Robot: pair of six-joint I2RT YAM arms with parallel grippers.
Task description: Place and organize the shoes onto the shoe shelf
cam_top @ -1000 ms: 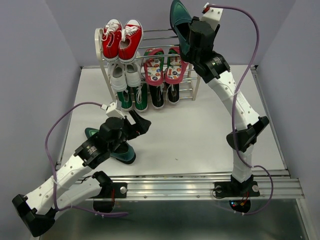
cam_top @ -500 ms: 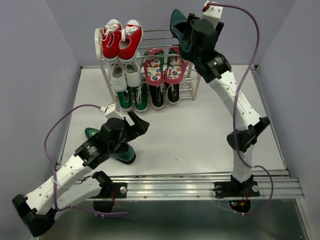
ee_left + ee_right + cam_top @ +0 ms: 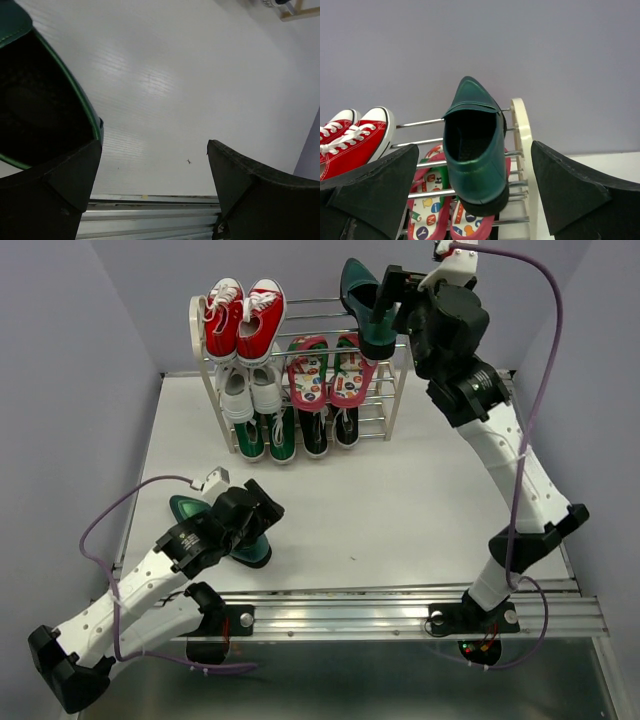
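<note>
Closest to me, the left gripper (image 3: 154, 144) hangs low over the table (image 3: 400, 500) with its fingers spread wide. It holds nothing. The green loafer (image 3: 187, 508) lies on the table right under it, and from the wrist view one finger sits just beside the shoe's rim. I think this is where things could go wrong first. The shoe looks shiny and slippery. If the fingers close on only the thin rim, the shoe may twist or pop out. If the arm comes down a bit off, it may just push the shoe along the table.

Farther back stands the shoe shelf (image 3: 212, 390). The red flip-flops (image 3: 328, 370) lie on a middle row and the black sneakers (image 3: 330, 428) are down below them.

At the very top, at the right end, the second loafer (image 3: 470, 165) rests on the thin rods, toe pointing to the back wall. The right gripper (image 3: 474, 146) is wide open too, backed off from that shoe and not touching it. The heel seems to stick out past the front rod, so the shoe may not sit firmly. If the arm swings sideways as it leaves, a finger could bump the shoe and knock it down. There are gaps between the rods, so it could also tip.
</note>
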